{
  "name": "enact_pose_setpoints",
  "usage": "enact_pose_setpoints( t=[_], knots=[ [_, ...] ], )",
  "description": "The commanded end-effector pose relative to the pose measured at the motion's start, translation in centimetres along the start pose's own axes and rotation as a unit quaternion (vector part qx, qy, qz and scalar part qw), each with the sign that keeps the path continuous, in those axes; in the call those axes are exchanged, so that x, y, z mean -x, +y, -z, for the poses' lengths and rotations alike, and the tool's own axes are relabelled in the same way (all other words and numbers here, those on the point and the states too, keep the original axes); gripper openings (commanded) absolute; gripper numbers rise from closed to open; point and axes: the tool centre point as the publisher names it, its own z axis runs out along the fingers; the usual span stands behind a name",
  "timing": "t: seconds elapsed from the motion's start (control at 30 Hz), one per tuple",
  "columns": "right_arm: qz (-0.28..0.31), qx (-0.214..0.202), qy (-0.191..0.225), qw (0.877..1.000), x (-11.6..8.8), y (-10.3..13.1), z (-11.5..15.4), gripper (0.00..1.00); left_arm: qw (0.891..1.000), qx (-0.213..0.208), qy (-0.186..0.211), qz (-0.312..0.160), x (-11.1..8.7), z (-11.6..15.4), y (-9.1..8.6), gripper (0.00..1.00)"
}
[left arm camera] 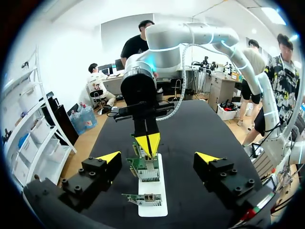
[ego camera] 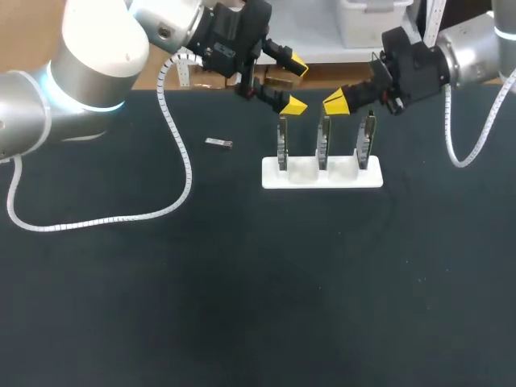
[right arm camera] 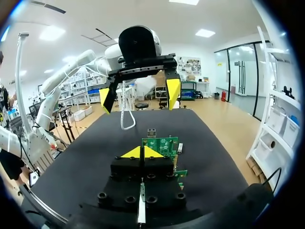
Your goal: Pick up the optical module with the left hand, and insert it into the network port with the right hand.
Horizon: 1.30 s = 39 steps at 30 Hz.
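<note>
Head view: the left arm comes in from the far left corner and bends across the far edge of the black table. Its wrist is turned so that the left gripper points to the right, above the left end of a white holder. The fingers are spread wide, with nothing between them. The right arm comes in from the far right. The right gripper points left over the holder, its two yellow tips pressed together on nothing. Three circuit boards stand upright in the holder. The optical module lies flat on the table, left of the holder and apart from it, with neither gripper touching it.

Left wrist view: the left gripper hangs over the holder, its fingers far apart on either side of the row of boards. A metal port cage sits on the edge of the middle board. Ahead, the right gripper reaches down with its tips closed, just over the middle board. The print on the boards is too small to read.

Right wrist view: the right gripper is closed, tip against tip, just over a green board. Ahead and higher, the left gripper hangs open. The module lies on the table beyond the boards, under the left gripper's span.
</note>
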Motion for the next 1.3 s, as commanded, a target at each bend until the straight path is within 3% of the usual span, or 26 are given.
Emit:
enact_pose_setpoints(
  t=[0.03, 0.27, 0.3, 0.33, 0.37, 0.4, 0.97, 1.3],
  knots=[
    [0.01, -0.004, 0.002, 1.0, -0.1, 0.0, 0.2, 0.0, 1.0, -0.003, 0.003, 0.001, 0.1, 0.0, 0.2, 1.0],
    [0.032, -0.006, 0.018, 0.999, 2.1, 0.4, 1.1, 0.02, 1.0, -0.003, 0.003, 0.001, 0.1, 0.0, 0.2, 1.0],
    [0.035, -0.001, 0.019, 0.999, 2.4, 0.5, 1.1, 0.15, 1.0, -0.003, 0.003, 0.001, 0.1, 0.0, 0.2, 1.0],
    [0.033, -0.005, 0.024, 0.999, 2.4, 0.6, 1.1, 0.35, 1.0, -0.003, 0.003, 0.001, 0.1, 0.0, 0.2, 1.0],
    [0.034, -0.005, 0.024, 0.999, 2.6, 0.7, 1.2, 0.91, 1.0, -0.003, 0.003, 0.001, 0.1, 0.0, 0.2, 1.0],
    [0.035, -0.006, 0.025, 0.999, 2.6, 0.7, 1.3, 1.0, 1.0, -0.003, 0.003, 0.001, 0.1, 0.0, 0.2, 1.0],
    [0.025, -0.013, 0.058, 0.998, 3.0, 2.9, 5.1, 1.0, 1.0, -0.003, 0.003, 0.001, 0.1, 0.0, 0.2, 1.0],
    [-0.006, -0.017, 0.067, 0.998, 1.8, 4.3, 7.8, 1.0, 1.0, -0.003, 0.003, 0.001, 0.1, 0.0, 0.2, 1.0]
  ],
)
